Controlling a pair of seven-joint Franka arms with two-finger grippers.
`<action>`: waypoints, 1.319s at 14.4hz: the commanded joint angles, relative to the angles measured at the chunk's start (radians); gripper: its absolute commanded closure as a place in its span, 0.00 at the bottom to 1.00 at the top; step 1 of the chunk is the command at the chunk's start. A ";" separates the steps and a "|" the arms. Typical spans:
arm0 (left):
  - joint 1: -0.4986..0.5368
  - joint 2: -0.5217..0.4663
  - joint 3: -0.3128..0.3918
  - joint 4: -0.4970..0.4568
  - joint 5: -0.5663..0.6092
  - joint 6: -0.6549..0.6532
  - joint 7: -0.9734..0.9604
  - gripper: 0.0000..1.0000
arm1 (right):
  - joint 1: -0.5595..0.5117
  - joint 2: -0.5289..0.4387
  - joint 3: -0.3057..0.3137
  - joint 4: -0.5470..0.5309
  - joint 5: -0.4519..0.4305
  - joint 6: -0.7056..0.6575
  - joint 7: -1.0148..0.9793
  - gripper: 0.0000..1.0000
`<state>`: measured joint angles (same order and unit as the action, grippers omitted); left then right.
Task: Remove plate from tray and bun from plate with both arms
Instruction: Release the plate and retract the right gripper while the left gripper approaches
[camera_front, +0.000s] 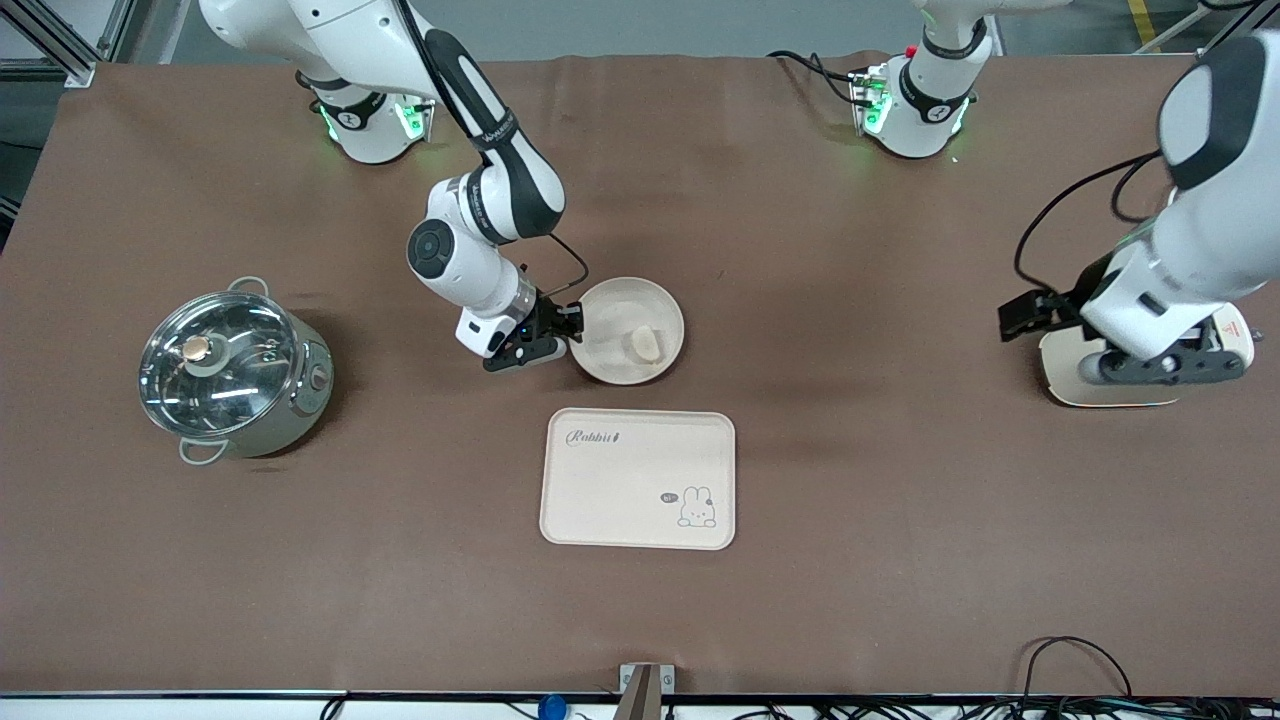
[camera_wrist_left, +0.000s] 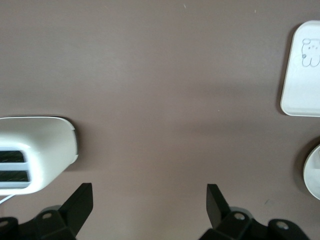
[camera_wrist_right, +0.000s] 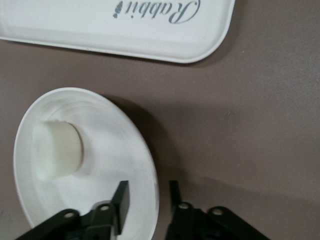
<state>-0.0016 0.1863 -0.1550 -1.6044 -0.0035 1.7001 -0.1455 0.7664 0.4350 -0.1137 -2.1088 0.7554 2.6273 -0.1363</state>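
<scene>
Plate off tray: done, judging by the layout; the plate (camera_front: 628, 330) sits on the bench (camera_front: 860, 500), just beside the tray (camera_front: 638, 478) and farther from the front camera.
Tray: bare, nothing on it.
Bun: not yet removed; the bun (camera_front: 644, 344) lies inside the plate, off-centre.
Right hand: the right hand (camera_front: 562, 335) is low at the plate's rim on the right arm's side, one finger inside the rim and one outside, slightly parted with a gap showing, so seemingly letting go.
Left hand: the left hand (camera_wrist_left: 150, 200) is moving, fingers spread wide, holding nothing, over bare bench next to a toaster (camera_wrist_left: 35, 155).
Elsewhere: a lidded pot (camera_front: 235, 368) at the right arm's end.
</scene>
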 joint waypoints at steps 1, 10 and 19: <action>-0.006 0.044 -0.012 -0.034 -0.053 0.042 -0.037 0.00 | -0.045 -0.041 -0.001 0.019 0.016 -0.013 -0.014 0.00; -0.222 0.203 -0.041 -0.032 -0.050 0.180 -0.437 0.00 | -0.346 -0.353 -0.164 0.082 -0.192 -0.507 -0.017 0.00; -0.560 0.424 -0.040 -0.022 -0.043 0.512 -0.954 0.00 | -0.609 -0.561 -0.124 0.346 -0.717 -1.015 -0.013 0.00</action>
<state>-0.5287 0.5645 -0.2031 -1.6407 -0.0448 2.1568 -1.0392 0.2376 -0.1023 -0.3149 -1.8285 0.1066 1.7071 -0.1572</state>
